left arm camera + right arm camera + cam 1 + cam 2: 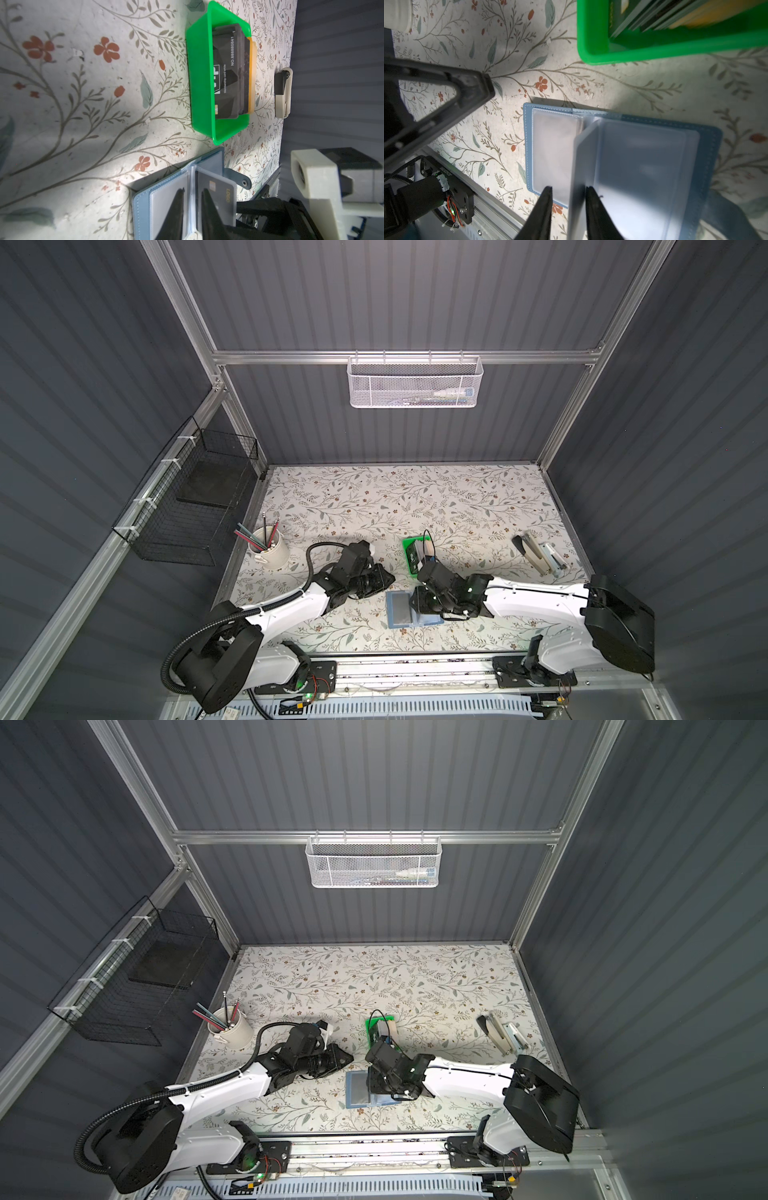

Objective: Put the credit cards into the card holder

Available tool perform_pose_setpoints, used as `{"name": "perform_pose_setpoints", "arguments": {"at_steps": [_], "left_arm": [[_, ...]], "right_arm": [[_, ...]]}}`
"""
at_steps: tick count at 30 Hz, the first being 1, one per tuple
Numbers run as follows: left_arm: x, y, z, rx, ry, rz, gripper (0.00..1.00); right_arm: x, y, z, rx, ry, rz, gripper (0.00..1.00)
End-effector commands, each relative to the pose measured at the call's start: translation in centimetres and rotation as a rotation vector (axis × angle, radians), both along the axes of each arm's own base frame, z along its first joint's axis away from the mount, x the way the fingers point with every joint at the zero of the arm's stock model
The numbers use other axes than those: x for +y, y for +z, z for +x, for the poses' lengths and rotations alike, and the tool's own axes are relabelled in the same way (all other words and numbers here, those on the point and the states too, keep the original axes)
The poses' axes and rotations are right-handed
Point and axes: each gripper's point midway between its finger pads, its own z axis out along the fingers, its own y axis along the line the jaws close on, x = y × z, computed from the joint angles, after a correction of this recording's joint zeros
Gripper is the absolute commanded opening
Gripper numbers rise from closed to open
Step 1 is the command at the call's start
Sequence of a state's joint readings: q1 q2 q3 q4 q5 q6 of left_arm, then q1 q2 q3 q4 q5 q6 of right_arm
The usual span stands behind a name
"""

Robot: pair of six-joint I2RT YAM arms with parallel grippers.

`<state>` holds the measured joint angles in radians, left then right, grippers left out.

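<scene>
Closest to the right wrist camera, the right gripper (pixel 569 187) stands with its two black fingers (pixel 542 212) parted around one clear sleeve (pixel 583 158) of the card holder (pixel 527 145). The sleeve stands up on edge between them. It lies against one finger, with a gap showing on the other side, so the jaws straddle it without pinching it.

The card holder lies open and flat on the flowered table (pixel 457 506) near the front edge, between the two arms in both top views (pixel 390 614) (pixel 350 1094), with its snap tab (pixel 241 180) sticking out to one side. A grey card (pixel 220 193) with a chip shows at one of its sleeves. I cannot tell whether it is fully in.

The left gripper (pixel 193 189) hovers over the table just beside the holder, touching nothing (pixel 485 83). Its fingers are a little apart and hold nothing.

The rest of the credit cards (pixel 226 79) stand stacked on edge in a green tray (pixel 199 93), a dark one with white print in front and an orange one at the back. The tray sits just beyond the holder, near it but not touching.

A cup of pencils (pixel 270 551) stands at the left of the table and a stapler (pixel 536 556) lies at the right, both well apart from the holder.
</scene>
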<state>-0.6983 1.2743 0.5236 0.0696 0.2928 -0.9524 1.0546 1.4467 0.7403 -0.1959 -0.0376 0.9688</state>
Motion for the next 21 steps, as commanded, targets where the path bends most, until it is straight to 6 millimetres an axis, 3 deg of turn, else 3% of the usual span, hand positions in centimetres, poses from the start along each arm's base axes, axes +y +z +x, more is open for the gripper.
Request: {"name": "perform_pose_setpoints", "arguments": {"at_steps": [1,12,21], "left_arm": [[0.2,0.3,-0.3,-0.015,-0.042,0.013,0.18],[1.0,-0.2,-0.8,-0.026,-0.069,0.056,0.19],[0.8,1.0,-0.3,-0.051,-0.076,0.064,0.22]], "right_arm": [[0.0,0.0,0.1,0.003,-0.019,-0.042,0.32],[2.4,0.5,-0.3,0.0,0.021,-0.049,0.38],[1.9,3.0,0.7,-0.094,0.022,-0.032,0.46]]}}
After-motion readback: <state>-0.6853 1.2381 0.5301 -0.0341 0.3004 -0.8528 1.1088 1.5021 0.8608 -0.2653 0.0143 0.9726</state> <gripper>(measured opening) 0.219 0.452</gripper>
